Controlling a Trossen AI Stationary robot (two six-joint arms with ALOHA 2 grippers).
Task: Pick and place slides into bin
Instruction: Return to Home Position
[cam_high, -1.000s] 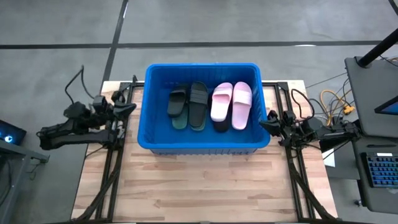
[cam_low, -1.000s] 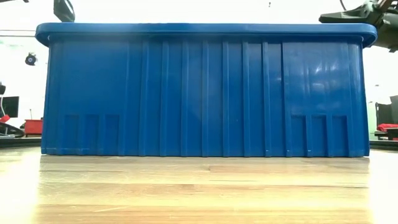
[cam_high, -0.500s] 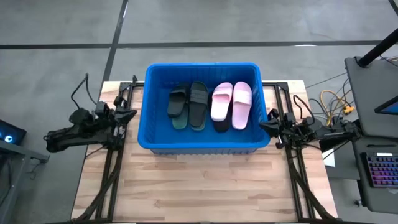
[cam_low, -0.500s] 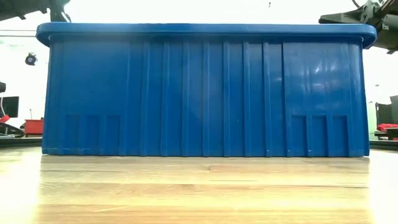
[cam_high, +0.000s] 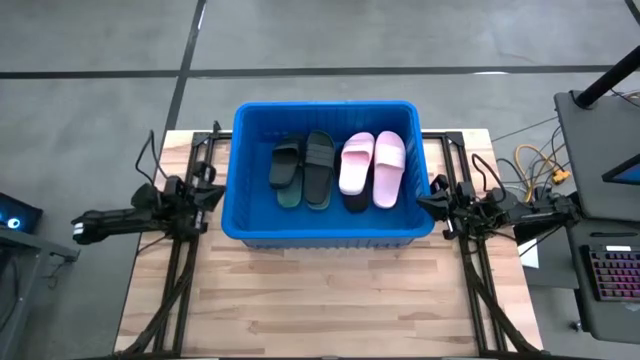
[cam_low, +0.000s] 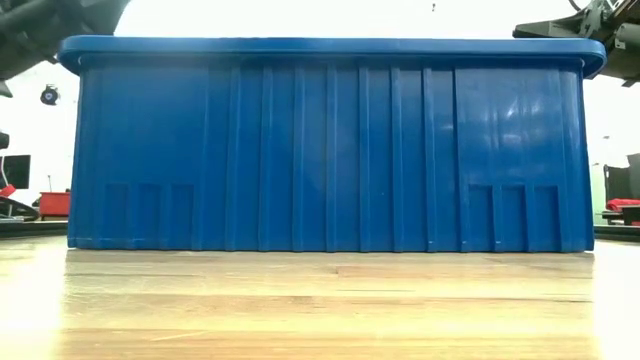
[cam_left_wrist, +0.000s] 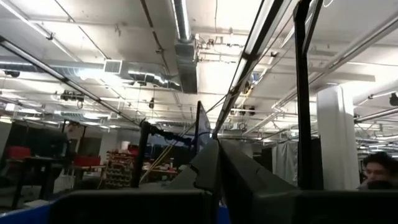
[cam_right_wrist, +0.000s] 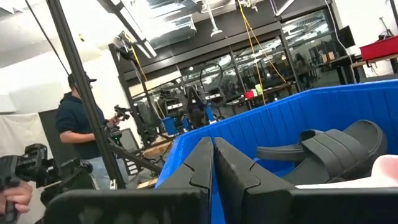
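High view: bin (cam_high: 325, 236), bright blue w/ rolled rim, stands on table (cam_high: 320, 300) toward its 12 o'clock edge, long axis 9–3. Contents: slides (cam_high: 357, 163) lying flat in a row, partly stacked. From 9 to 3: black slide (cam_high: 285, 165), charcoal slide (cam_high: 319, 160), pink pair (cam_high: 388, 168); darker soles show under the 6 o'clock ends. Each long axis runs approx. 12–6; pink straps sit nearer the 12 end. Left gripper (cam_high: 213, 189) is outside the bin at its 9 o'clock, right gripper (cam_high: 430, 200) at its 3 o'clock. Low view: bin (cam_low: 325, 150) ribbed wall fills the frame; contents hidden. Left wrist view: left gripper (cam_left_wrist: 213, 149) fingers pressed together, nothing held. Right wrist view: right gripper (cam_right_wrist: 212, 146) fingers closed to a hairline gap, empty; beyond it, bin (cam_right_wrist: 280, 118) w/ a dark slide (cam_right_wrist: 329, 152) inside.
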